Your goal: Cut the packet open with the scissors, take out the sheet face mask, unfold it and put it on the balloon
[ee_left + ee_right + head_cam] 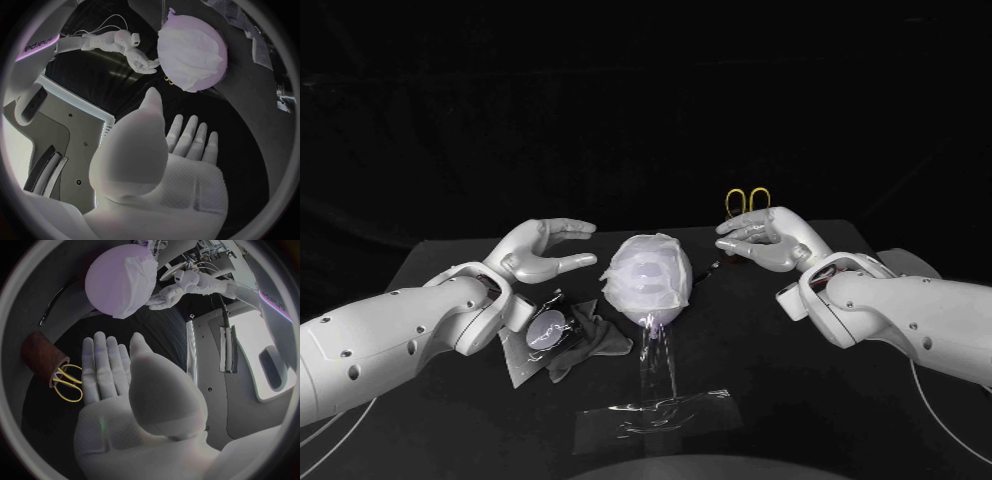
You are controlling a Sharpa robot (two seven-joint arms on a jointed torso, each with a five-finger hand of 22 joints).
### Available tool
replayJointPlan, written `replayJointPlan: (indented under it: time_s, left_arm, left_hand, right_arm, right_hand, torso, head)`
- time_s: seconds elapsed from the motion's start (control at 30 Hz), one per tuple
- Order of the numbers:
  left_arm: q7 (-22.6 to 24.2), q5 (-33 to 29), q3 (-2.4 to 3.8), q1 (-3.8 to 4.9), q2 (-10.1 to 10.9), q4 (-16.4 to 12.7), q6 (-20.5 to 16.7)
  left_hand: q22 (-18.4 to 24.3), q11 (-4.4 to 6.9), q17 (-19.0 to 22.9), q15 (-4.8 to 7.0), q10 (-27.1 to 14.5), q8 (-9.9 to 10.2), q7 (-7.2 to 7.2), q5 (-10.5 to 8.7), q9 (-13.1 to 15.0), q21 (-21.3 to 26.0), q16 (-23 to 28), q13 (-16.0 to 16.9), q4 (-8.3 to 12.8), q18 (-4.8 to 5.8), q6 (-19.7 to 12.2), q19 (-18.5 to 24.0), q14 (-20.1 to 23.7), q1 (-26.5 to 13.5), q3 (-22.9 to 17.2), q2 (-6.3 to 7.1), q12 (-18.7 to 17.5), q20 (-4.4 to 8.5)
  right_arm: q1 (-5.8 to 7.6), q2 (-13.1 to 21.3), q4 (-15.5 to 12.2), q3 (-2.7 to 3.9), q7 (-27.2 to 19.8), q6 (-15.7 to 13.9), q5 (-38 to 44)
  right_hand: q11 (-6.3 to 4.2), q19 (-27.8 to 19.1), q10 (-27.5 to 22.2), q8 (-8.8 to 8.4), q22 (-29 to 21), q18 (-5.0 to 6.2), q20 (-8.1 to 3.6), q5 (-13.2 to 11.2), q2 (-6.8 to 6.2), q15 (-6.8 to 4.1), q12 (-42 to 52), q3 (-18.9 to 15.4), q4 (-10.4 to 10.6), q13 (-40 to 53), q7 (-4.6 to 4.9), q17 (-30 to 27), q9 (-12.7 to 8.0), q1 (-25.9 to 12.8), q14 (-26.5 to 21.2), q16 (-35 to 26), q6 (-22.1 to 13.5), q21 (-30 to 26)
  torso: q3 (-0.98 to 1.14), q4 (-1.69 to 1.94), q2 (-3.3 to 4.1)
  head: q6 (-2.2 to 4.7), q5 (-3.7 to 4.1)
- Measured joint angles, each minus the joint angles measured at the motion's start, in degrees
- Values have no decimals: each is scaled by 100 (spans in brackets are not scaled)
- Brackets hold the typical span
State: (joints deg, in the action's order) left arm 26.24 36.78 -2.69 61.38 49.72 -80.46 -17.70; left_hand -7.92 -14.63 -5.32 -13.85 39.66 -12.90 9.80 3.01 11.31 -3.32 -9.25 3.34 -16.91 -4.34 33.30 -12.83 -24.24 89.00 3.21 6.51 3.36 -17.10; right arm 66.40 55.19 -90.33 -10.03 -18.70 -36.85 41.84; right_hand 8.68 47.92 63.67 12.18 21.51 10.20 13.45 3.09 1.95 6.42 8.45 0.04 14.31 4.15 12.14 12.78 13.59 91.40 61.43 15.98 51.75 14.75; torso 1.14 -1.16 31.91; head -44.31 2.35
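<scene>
A pale lilac balloon [648, 283] stands on a clear stand [655, 398] at the table's middle, with the white sheet mask [646, 272] draped over its front. In the wrist views the mask [190, 52] [136, 285] covers part of the balloon [212, 70] [109, 280]. My left hand [545, 252] hovers to the balloon's left, fingers apart and curved, holding nothing. My right hand [769, 238] hovers to its right, also empty with fingers spread. The yellow-handled scissors [747, 201] [69, 384] stand in a brown holder [44, 357] behind the right hand. The cut packet [553, 335] lies under the left forearm.
The clear stand's flat base spreads toward the table's front edge. A dark grey cloth lies left of the stand. The table's far edge [473, 240] runs behind both hands.
</scene>
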Motion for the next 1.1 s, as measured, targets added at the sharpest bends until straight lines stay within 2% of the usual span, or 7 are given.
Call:
replayJointPlan:
  time_s: [0.13, 0.2, 0.3, 0.5, 0.6, 0.77, 1.1]
  left_arm:
    - [2, 29, 2, 12, -99, -79, -8]
    - [-14, 156, 2, 16, -168, -115, -8]
    - [-52, 404, 3, 21, -280, -130, -8]
    - [-171, 1068, 4, 24, -504, -62, -54]
    - [-245, 1393, 6, 25, -610, -2, -104]
    - [-350, 1791, 7, 25, -731, 38, -176]
    - [-584, 2238, 10, 26, -860, 73, -294]
  left_hand:
    - [26, -9, 34, -2, -76, 0, 0, 0, -3, 0, 74, -6, 0, 0, 0, 5, 110, 35, 0, 6, 0, -1]
    - [77, 11, 78, -18, -353, 0, -4, 0, -19, 14, 171, -29, 2, 0, -23, 101, 293, -7, 20, 48, -21, 8]
    - [157, 91, 154, 12, -781, 35, -20, 0, -53, 77, 346, -59, -18, 0, -124, 243, 630, -107, 243, 303, -54, 13]
    - [220, 318, 244, 177, -1072, -3, -6, 0, -9, 122, 535, -60, -41, 0, 11, 331, 1054, -201, 469, 543, -54, 21]
    - [220, 438, 264, 218, -1154, -53, 6, 0, 22, 122, 584, -71, -36, 0, 102, 331, 1161, -200, 493, 575, -54, 20]
    - [219, 537, 309, 268, -1467, -18, 12, 0, 3, 122, 666, -92, -41, 0, 43, 331, 1391, -207, 627, 748, -92, 21]
    - [219, 583, 337, 311, -1652, 29, -7, 0, -29, 122, 711, -99, -40, 0, -57, 331, 1535, -185, 659, 784, -92, 21]
  right_arm:
    - [1, -59, 8, 0, 129, -22, 15]
    - [1, -110, 16, -1, 191, -37, 106]
    - [2, -231, 45, -1, 286, -58, 389]
    - [-1, -463, 70, 1, 466, -95, 1264]
    - [-15, -565, 73, 1, 567, -120, 1756]
    - [-59, -666, 83, 1, 721, -164, 2403]
    - [-123, -871, 210, -3, 989, -176, 3119]
  right_hand:
    - [-50, 90, 114, 0, -41, 0, -54, 0, -15, -57, -129, 190, 34, -41, -30, 48, -42, 180, 60, -13, 89, 20]
    - [81, -180, -99, -97, -164, 0, 44, 0, -55, 126, -351, 258, 134, -53, 41, -7, -106, 139, -351, -277, 19, -177]
    - [299, -744, -774, -269, -390, -54, 226, 0, -189, 394, -482, 280, 160, -65, 105, -175, -206, -1, -1100, -703, -93, -571]
    - [512, -2617, -1954, -632, -1164, -270, 328, 0, -299, 686, -506, 85, 203, -81, -56, -623, -449, -609, -2840, -1293, -862, -1210]
    - [504, -2907, -2336, -745, -1291, -271, 335, 0, -322, 691, -530, -28, 213, -105, -118, -750, -545, -834, -3315, -1321, -1208, -1210]
    - [386, -3266, -3105, -901, -1441, -545, 342, 36, -391, 528, -564, -169, 230, -141, -226, -913, -720, -1229, -3964, -1363, -1891, -1245]
    - [303, -3527, -3837, -900, -1551, -550, 345, 180, -257, 481, -586, -224, 253, -171, -273, -1046, -826, -1689, -4495, -1399, -2187, -1245]
  torso:
    - [-5, 6, 4]
    - [-8, 10, 6]
    - [-9, 15, 9]
    - [-9, 13, 10]
    - [-9, 12, 10]
    - [-10, 11, 10]
    - [-7, 9, 9]
  head:
    - [24, 43]
    - [31, 57]
    - [38, 68]
    - [40, 82]
    - [36, 97]
    - [34, 121]
    - [35, 143]
